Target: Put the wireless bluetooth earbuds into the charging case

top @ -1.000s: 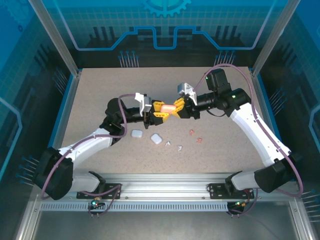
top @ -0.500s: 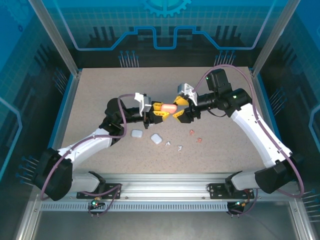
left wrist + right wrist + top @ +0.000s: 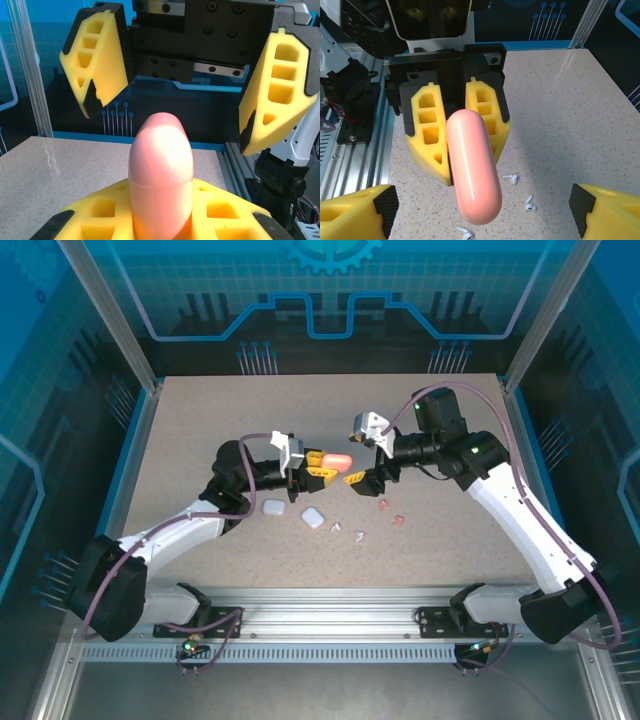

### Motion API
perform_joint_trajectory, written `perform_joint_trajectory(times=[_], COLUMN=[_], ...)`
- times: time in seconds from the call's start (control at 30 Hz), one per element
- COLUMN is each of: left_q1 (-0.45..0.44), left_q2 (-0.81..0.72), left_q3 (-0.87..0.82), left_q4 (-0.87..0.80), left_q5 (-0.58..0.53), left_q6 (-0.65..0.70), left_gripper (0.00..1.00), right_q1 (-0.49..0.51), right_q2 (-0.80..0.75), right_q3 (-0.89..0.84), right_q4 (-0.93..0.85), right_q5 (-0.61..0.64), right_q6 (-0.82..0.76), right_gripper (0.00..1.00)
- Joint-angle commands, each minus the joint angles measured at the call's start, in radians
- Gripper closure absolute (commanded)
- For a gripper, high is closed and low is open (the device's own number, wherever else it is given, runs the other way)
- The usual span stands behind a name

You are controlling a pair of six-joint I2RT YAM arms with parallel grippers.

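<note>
Speckled tabletop point(image 3: 570, 100), white earbuds point(image 3: 510, 177) beneath pink case point(image 3: 472, 165)

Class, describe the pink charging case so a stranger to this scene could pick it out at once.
Look to the middle of the speckled table, where the two arms meet. The left gripper holds a smooth, pill-shaped pink case above the surface. The two other cases are white and lie on the table.
</note>
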Motion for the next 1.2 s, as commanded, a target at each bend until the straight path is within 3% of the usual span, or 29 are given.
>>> perform_joint_trajectory(times=[0.0, 0.67, 1.17], left_q1=[-0.004, -0.004, -0.005], left_q2=[0.005, -0.013, -0.019], left_q3=[-0.006, -0.016, -0.018], left_q4=[0.014, -0.013, -0.015], left_q5=[0.002, 0.001, 0.002], left_q6=[0.012, 0.028, 0.033], left_gripper=[0.91, 0.91, 0.91], right_q1=[0.017, 0.023, 0.001], right_q2=[0.030, 0.075, 0.088], right_q3=[0.038, 0.114, 0.147], right_q4=[0.029, 0.024, 0.016], right_q5=[0.040, 0.116, 0.149], right_q6=[0.013, 0.021, 0.049], right_gripper=[0.08, 0.17, 0.17])
